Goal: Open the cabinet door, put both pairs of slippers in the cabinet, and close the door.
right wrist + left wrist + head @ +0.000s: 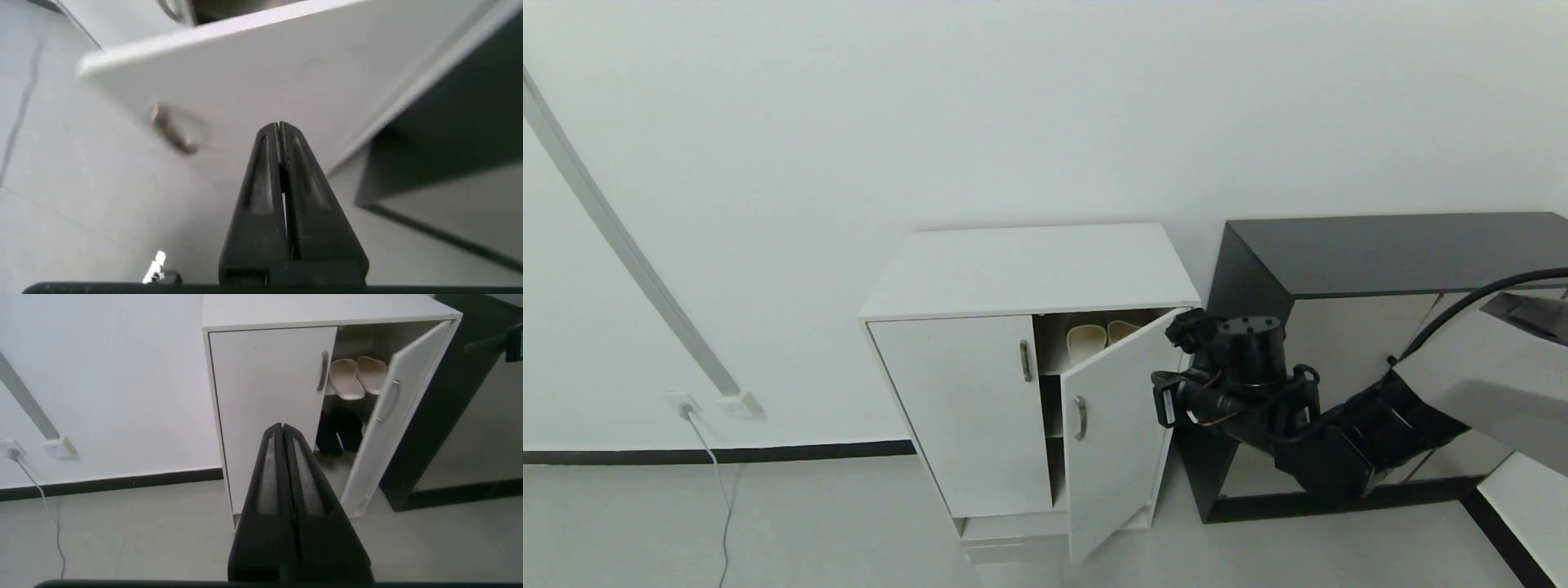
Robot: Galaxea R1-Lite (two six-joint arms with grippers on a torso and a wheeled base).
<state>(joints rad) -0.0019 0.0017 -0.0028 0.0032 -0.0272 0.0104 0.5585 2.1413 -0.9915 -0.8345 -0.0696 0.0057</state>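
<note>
– What is the cabinet [1029, 269] like?
– A plain white box of smooth, matt board with a flat top, standing on the floor [809, 531] against the wall [1013, 106]. The left-hand door [964, 408] is flush shut. The right-hand door [1115, 425] stands partly open, and each carries a slim curved metal handle [1080, 417].

– And the slippers?
– A pale pair of slippers [1098, 339], rounded and soft-looking, lies on the upper shelf at its front edge. A dark pair [339, 429] sits on the shelf below.

– The end effectors?
– The left end effector [282, 426] hangs well back from the cabinet, its two black ribbed fingers pressed together. The right end effector [280, 127] is also closed on nothing, up by the open door's outer face; whether it touches I cannot tell.

– The room?
– Grey floor, white wall, black skirting [719, 452]. A black sideboard [1380, 253] with a plain, pale front stands just beside the cabinet. A socket [680, 404] and slanting grey trunking [621, 237] are on the wall.
</note>
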